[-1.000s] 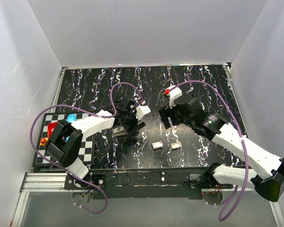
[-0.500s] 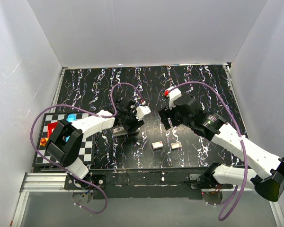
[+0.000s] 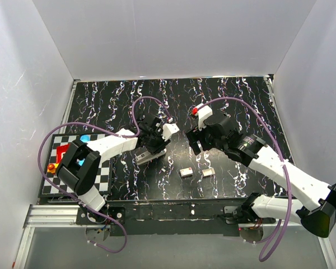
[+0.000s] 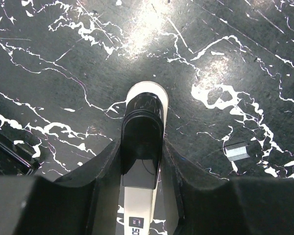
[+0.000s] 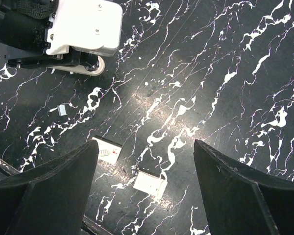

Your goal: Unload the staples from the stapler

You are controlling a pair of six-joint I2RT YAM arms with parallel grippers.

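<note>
The stapler (image 4: 142,132), slim with a black top and a silvery-white base, sits between my left gripper's (image 4: 142,149) fingers, pointing away from the wrist, low over the black marbled table. In the top view my left gripper (image 3: 153,145) is shut on the stapler (image 3: 151,156) left of the table's middle. A short silvery staple strip (image 4: 236,150) lies loose on the table to the stapler's right; it also shows in the right wrist view (image 5: 63,109). My right gripper (image 5: 144,147) is open and empty, hovering above the table (image 3: 195,140), to the right of the stapler.
Two small silvery-white boxes (image 3: 186,172) (image 3: 208,172) lie near the front edge; they show below my right gripper (image 5: 106,149) (image 5: 150,182). A checkered board (image 3: 103,179) with red and blue pieces sits at the left edge. White walls surround the table.
My left gripper has turned with the stapler, which now lies lower and shows its silvery side. My right gripper has shifted slightly left.
</note>
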